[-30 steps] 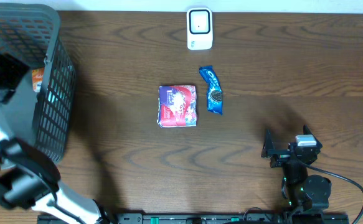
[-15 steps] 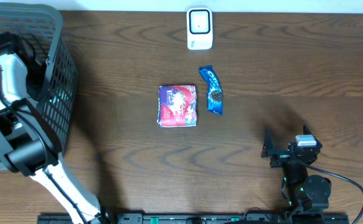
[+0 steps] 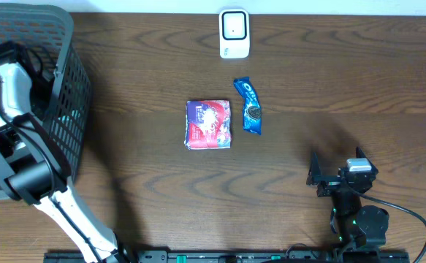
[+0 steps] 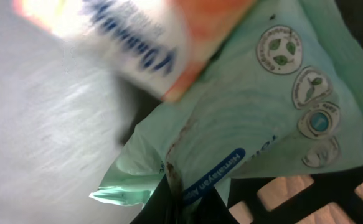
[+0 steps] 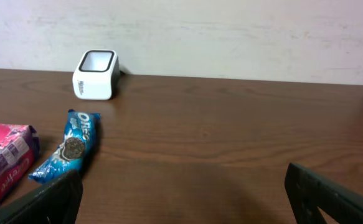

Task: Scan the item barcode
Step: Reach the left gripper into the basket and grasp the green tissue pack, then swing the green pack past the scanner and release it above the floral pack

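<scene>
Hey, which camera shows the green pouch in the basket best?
The left wrist view: the green pouch is close up, its printing visible. Overhead shows only a green glimpse through the basket mesh. The right wrist view misses it.

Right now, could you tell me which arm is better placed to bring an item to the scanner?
Left. The left gripper is inside the basket, shut on a green packet; the right gripper rests open at the table's front edge, holding nothing.
</scene>
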Available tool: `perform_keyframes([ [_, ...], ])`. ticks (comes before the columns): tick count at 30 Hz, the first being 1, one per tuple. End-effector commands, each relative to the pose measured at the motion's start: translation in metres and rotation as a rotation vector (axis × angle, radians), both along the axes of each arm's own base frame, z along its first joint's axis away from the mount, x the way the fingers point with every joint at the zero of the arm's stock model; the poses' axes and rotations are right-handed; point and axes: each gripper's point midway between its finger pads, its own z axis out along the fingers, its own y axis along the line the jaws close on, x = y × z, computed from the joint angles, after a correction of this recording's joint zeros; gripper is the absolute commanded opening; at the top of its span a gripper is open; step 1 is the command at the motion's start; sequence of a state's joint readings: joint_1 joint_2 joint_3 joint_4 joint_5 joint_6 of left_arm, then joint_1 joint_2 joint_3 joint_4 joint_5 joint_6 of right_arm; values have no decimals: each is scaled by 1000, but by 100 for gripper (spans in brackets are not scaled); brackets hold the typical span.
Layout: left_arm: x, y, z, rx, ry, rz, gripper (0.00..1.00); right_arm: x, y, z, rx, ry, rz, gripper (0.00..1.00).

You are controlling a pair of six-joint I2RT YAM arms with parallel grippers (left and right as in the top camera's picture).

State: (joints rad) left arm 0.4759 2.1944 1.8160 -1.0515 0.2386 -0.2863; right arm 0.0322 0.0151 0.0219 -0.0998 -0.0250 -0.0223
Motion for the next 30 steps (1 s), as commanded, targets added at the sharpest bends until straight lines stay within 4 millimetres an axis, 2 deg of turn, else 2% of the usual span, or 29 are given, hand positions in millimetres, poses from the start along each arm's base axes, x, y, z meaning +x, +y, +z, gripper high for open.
perform_keyframes([
  [1, -1, 23, 76, 46, -167, 87, 7, 0, -3, -1, 6, 1, -15, 99],
  [4, -7, 27, 139, 101, -313, 102, 7, 0, -3, -1, 6, 1, -15, 99],
  [5, -11, 27, 165, 133, -372, 113, 7, 0, -3, -1, 6, 1, -15, 99],
  [9, -32, 14, 249, 223, -566, 133, 7, 0, -3, -1, 6, 1, -15, 99],
  [10, -45, -1, 287, 246, -660, 141, 7, 0, -3, -1, 6, 1, -15, 99],
  [11, -50, -11, 302, 245, -705, 129, 7, 0, -3, -1, 6, 1, -15, 99],
  [13, -59, -42, 333, 203, -809, 71, 7, 0, -3, -1, 6, 1, -15, 99],
  [15, -64, -86, 363, 139, -922, -44, 7, 0, -3, -1, 6, 1, -15, 99],
  [16, -68, -120, 377, 112, -974, -133, 7, 0, -3, -1, 6, 1, -15, 99],
  [18, -70, -157, 383, 90, -998, -244, 7, 0, -3, -1, 6, 1, -15, 99],
  [19, -68, -189, 378, 61, -987, -328, 7, 0, -3, -1, 6, 1, -15, 99],
  [22, -59, -231, 356, 50, -926, -431, 7, 0, -3, -1, 6, 1, -15, 99],
  [25, -47, -264, 323, 79, -834, -505, 7, 0, -3, -1, 6, 1, -15, 99],
  [30, -18, -320, 258, 73, -651, -457, 7, 0, -3, -1, 6, 1, -15, 99],
])
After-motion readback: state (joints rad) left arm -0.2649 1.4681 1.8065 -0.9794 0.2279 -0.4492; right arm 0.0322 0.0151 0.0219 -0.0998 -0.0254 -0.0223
